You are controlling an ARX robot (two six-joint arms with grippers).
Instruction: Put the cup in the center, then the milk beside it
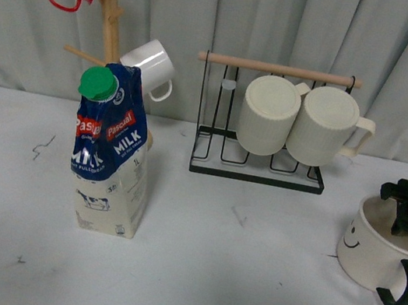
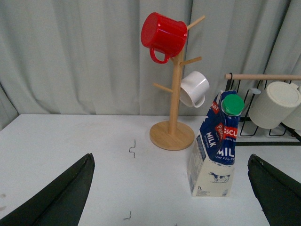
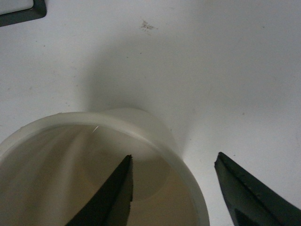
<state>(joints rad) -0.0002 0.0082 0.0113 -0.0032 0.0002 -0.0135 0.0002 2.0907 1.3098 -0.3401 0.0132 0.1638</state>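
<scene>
Straddling one wall of the cup (image 1: 375, 247), the right gripper (image 3: 174, 159) hangs with one finger dipped inside the bowl and the other outside the rim. The jaws are spread, with a clear gap between the outer finger and the wall, so nothing is pinched yet; the wall runs between them, and that is the relation the grasp turns on. The cup sits upright at the far right of the table (image 1: 244, 286), smiley face turned toward the middle, black loop handle toward the camera; the open centre lies to its left, so the carry would go leftward, and the right arm is plainly the nearer one. The milk (image 1: 112, 156) stands upright left of centre, long axis vertical, green cap on top; the left gripper (image 2: 170, 157) faces it from well back, jaws wide and empty. The white tabletop looks flat and smooth, with a few small scuffs; between carton and cup it is bare, while the wire mug rack (image 1: 257, 174) and the wooden mug tree (image 2: 173, 108) stand at the back — room enough, I judge, provided the cup is lifted clear before it swings.
</scene>
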